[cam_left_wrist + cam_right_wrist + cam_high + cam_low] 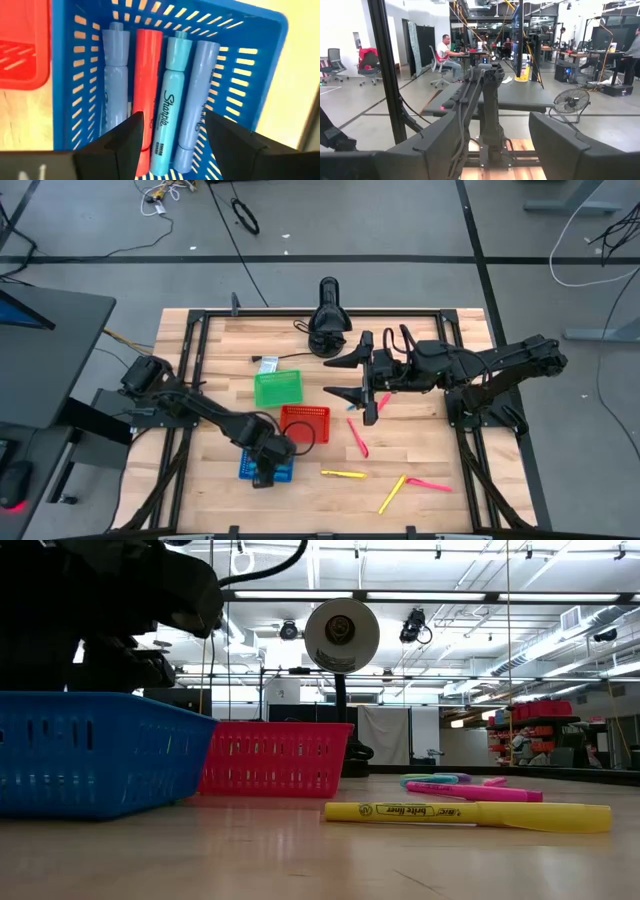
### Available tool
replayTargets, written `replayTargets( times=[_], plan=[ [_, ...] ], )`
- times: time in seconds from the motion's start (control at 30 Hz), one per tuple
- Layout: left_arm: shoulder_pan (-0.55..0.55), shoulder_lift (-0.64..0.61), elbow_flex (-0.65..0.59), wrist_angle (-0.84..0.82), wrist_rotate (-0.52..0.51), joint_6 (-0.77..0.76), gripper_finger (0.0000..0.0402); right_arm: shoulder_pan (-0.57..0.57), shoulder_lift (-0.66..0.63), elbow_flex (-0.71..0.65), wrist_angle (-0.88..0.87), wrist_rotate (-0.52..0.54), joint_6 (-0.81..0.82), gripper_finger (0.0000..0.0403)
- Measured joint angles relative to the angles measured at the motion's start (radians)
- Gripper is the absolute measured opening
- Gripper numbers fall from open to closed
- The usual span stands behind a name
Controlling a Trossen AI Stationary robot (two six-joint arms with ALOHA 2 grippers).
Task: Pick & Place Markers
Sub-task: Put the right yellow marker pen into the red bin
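Blue basket [260, 60] holds three blue markers [172, 105] and a red one [146, 85]; yellow marker [470, 813] on pale wood table [420, 450]

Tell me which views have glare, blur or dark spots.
Low view: the yellow marker up close is sharp, the left arm above the blue basket is a dark silhouette, and ceiling lights glare. Left wrist view: the markers are slightly soft. High view: evenly lit.

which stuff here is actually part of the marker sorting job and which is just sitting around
Part of the job:
- four markers lying in the blue basket, under the open left gripper
- loose markers on the table: yellow, pink
- red basket, green basket

Lying about:
- black lamp-like stand at the table's far edge
- right gripper, waiting, open
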Motion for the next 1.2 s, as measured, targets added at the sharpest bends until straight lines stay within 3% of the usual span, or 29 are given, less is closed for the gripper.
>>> replayTargets(
  times=[0.13,0.4,0.67,0.87,1.2],
  plan=[
    [0.008,0.000,0.048,-0.026,0.012,0.012,0.0219,0.000,0.000,0.000,-0.014,0.000,0.000,0.0252],
    [0.007,-0.014,0.171,-0.027,-0.079,0.131,0.0220,0.001,-0.001,0.000,-0.016,0.000,0.002,0.0252],
    [-0.002,-0.156,0.173,0.023,-0.375,0.214,0.0220,0.003,-0.045,-0.001,-0.110,0.001,0.012,0.0252],
    [0.015,-0.286,0.173,0.111,-0.513,0.270,0.0220,0.003,-0.077,0.000,-0.193,0.001,0.031,0.0252],
    [0.095,-0.442,0.173,0.315,-0.550,0.386,0.0220,0.004,-0.091,0.000,-0.287,-0.001,0.094,0.0252]
  ],
)
